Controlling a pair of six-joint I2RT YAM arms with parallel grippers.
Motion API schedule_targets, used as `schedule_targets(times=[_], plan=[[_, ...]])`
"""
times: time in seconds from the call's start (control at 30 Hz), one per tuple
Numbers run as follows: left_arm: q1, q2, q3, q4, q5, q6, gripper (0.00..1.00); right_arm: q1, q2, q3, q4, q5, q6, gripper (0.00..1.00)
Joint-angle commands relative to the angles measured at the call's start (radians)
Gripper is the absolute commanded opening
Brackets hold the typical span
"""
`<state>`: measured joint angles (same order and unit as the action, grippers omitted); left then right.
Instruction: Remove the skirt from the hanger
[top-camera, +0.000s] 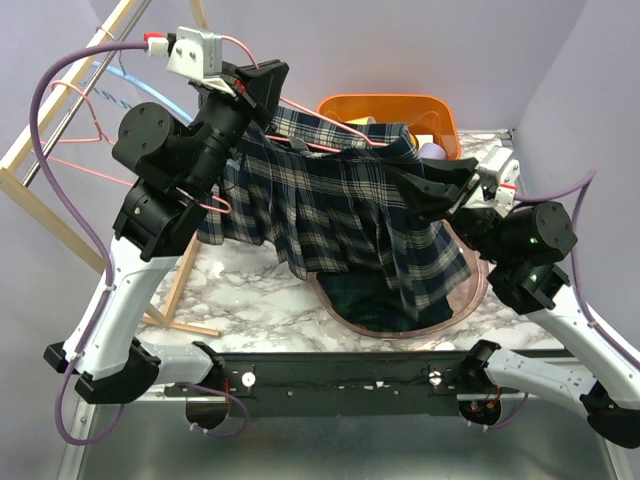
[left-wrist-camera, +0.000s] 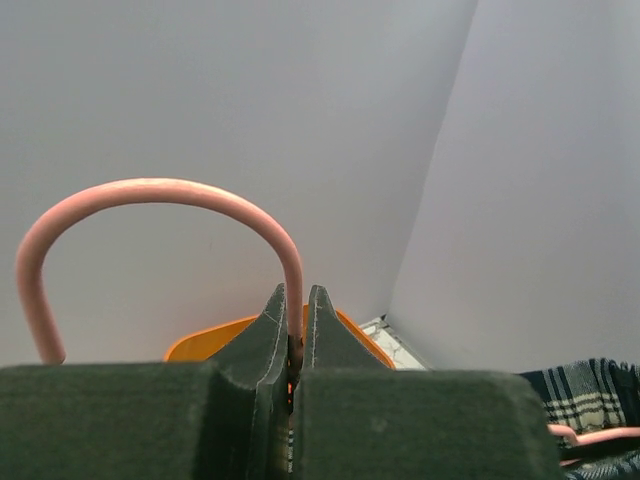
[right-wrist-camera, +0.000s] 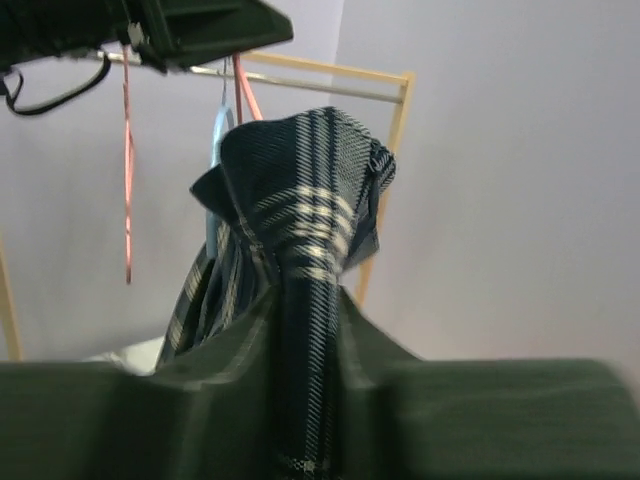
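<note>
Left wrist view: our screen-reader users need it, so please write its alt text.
The left gripper is shut on the pink wire hook of a clothes hanger, which arches up and leftward against pale grey walls. An orange plastic bin shows behind, and a navy-and-white plaid skirt edges into the lower right corner.

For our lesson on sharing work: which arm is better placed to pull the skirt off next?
Likely right: right gripper has the skirt between its fingers; left gripper is clamped on the hanger.
</note>
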<state>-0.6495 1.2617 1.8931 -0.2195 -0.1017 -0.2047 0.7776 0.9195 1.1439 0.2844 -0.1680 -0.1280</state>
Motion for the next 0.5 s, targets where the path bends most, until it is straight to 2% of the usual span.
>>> schedule_targets(times=[0.0,0.13,0.2,0.3,0.33,0.37,0.4,0.43,0.47], plan=[[-0.002,0.031,0.084,0.045,-0.039,0.010,0.00,0.000,-0.090,-0.084,-0.163,0.064,0.045,0.23],[-0.004,0.056,0.110,0.046,-0.053,0.019,0.00,0.000,-0.146,-0.141,-0.197,0.122,0.074,0.14],[-0.004,0.068,0.116,0.043,-0.073,0.037,0.00,0.000,-0.174,-0.156,-0.223,0.162,0.083,0.03],[-0.004,0.083,0.129,0.039,-0.111,0.063,0.00,0.000,-0.206,-0.165,-0.254,0.250,0.116,0.01],[-0.004,0.088,0.138,0.035,-0.124,0.068,0.00,0.000,-0.211,-0.162,-0.263,0.272,0.122,0.03],[-0.004,0.090,0.146,0.028,-0.141,0.070,0.00,0.000,-0.215,-0.159,-0.271,0.289,0.125,0.24],[-0.004,0.099,0.152,0.023,-0.145,0.071,0.00,0.000,-0.222,-0.164,-0.277,0.307,0.155,0.36],[-0.004,0.102,0.165,0.020,-0.147,0.070,0.00,0.000,-0.229,-0.168,-0.275,0.303,0.159,0.43],[-0.004,0.105,0.173,0.016,-0.138,0.067,0.00,0.000,-0.231,-0.180,-0.272,0.292,0.163,0.43]])
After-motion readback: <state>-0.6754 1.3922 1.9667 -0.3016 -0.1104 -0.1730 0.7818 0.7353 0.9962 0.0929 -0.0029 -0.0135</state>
